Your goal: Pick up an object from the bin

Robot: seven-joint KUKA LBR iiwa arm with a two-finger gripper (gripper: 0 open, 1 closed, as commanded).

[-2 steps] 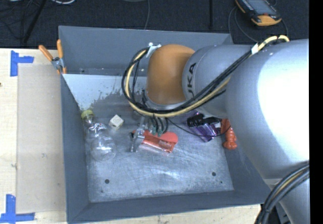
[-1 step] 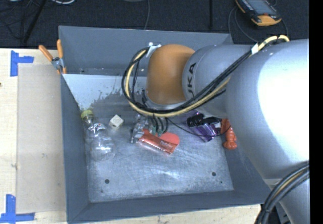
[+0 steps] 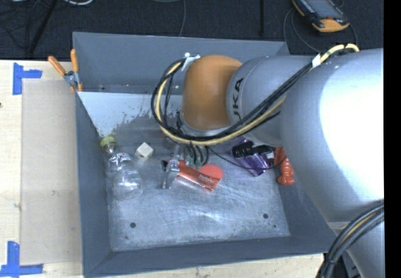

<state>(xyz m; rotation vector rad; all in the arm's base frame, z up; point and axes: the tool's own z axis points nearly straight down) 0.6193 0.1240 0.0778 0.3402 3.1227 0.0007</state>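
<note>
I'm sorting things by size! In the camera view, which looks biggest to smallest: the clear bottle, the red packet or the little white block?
1. Clear plastic bottle with a yellowish cap: biggest.
2. Flat red packet: a bit smaller, fairly close to the bottle.
3. Small white block: clearly smallest.

Bin: plastic bottle by left wall; small block just right of it; flat packet mid-floor; crumpled wrapper, then small figure, further right.
</note>
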